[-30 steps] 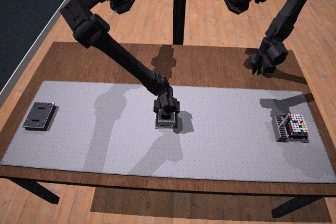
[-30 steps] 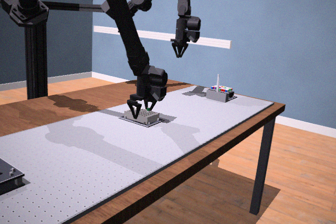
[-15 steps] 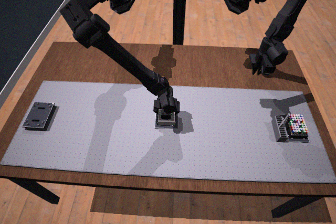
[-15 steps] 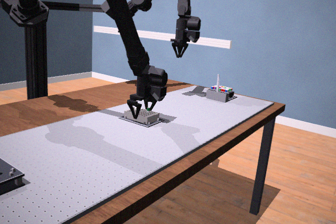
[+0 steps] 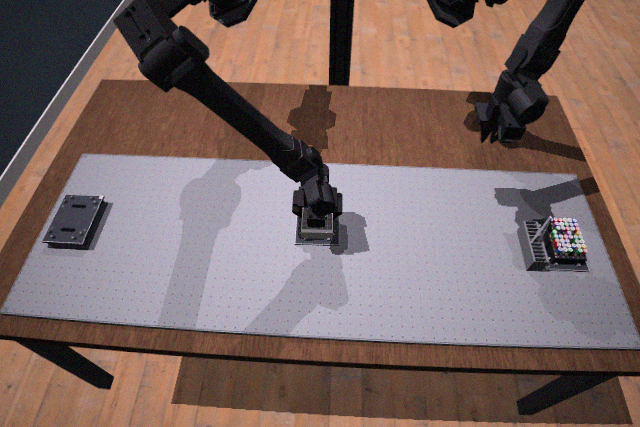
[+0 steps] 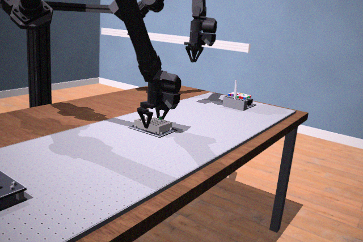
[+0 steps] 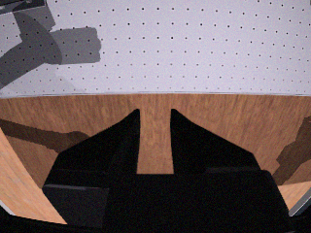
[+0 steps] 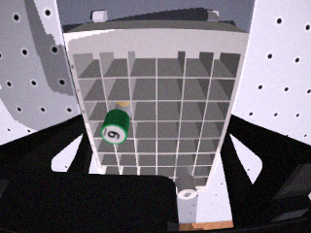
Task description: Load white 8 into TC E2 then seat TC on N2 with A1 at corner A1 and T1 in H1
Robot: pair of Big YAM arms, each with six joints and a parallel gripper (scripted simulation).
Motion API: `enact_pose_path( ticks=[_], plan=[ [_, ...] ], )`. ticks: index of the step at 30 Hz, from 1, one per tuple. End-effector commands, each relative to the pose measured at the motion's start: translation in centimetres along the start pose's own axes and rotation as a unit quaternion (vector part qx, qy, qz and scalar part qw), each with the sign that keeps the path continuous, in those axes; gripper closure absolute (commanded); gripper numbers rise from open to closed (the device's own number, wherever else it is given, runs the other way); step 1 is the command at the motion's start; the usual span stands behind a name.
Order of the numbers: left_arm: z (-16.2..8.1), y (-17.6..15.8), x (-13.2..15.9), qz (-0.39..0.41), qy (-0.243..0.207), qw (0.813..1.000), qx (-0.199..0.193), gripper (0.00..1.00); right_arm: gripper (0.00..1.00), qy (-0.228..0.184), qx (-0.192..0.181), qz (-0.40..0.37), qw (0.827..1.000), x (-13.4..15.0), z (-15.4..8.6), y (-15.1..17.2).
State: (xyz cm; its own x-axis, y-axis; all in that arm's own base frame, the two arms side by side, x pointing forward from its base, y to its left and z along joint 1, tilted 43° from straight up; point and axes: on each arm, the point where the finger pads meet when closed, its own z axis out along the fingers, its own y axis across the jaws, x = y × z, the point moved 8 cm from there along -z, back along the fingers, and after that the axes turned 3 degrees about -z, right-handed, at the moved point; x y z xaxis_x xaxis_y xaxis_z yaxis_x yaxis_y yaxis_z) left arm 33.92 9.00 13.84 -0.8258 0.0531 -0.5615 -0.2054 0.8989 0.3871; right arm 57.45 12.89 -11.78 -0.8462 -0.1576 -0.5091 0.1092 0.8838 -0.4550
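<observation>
Carrier lift looks to be the step in hand. Pale grey gridded tube carrier TC [image 5: 316, 230] [image 6: 164, 128] [image 8: 155, 41] sits level on its low nest between the arms. Right gripper [image 5: 316, 213] [image 6: 153, 122] [image 8: 156, 118] points down over it, one finger along each long side, clamped on the carrier; most wells lie between the fingers.

Two vials in it: a green-capped one marked 9 [image 6: 160, 117] [image 8: 116, 127] and, near the end by the palm, a white-capped one [image 6: 146, 117] [image 8: 187, 194]. Presumably white 8; its number and well letter are too faint to confirm. Loading appears done.

Left gripper [image 5: 492, 141] [image 6: 193, 61] [image 7: 155, 112] hangs clear of the mat, fingers parted a little, nothing between them. Slim grey forceps T1 [image 5: 541, 231] [image 6: 235, 88] stand in slotted grey holder H1 [image 5: 535, 260] [image 6: 234, 103], beside black vial rack R1 [image 5: 567, 258] [image 6: 249, 102] with its coloured caps. Tip slots not readable.

Next, in my judgement: raise straight up, keep it level, carry to dark raised nest N2 [image 5: 74, 214] [image 6: 10, 184], match corner A1, lower between locators, release. Risks: tilt shaking the vials, or a corner catching a locator.
</observation>
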Motion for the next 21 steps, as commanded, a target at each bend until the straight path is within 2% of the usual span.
enact_pose_path(
  ticks=[1,21],
  plan=[
    [-0.1,0.2,-0.4,-0.007,-0.005,1.000,-0.002,0.76,1.00,-0.010,-0.007,-0.003,1.000,-0.6,-2.3,0.9],
    [-0.1,0.2,-0.4,-0.007,-0.005,1.000,-0.002,0.76,1.00,-0.011,-0.007,-0.003,1.000,-0.8,-3.5,0.9]
  ],
)
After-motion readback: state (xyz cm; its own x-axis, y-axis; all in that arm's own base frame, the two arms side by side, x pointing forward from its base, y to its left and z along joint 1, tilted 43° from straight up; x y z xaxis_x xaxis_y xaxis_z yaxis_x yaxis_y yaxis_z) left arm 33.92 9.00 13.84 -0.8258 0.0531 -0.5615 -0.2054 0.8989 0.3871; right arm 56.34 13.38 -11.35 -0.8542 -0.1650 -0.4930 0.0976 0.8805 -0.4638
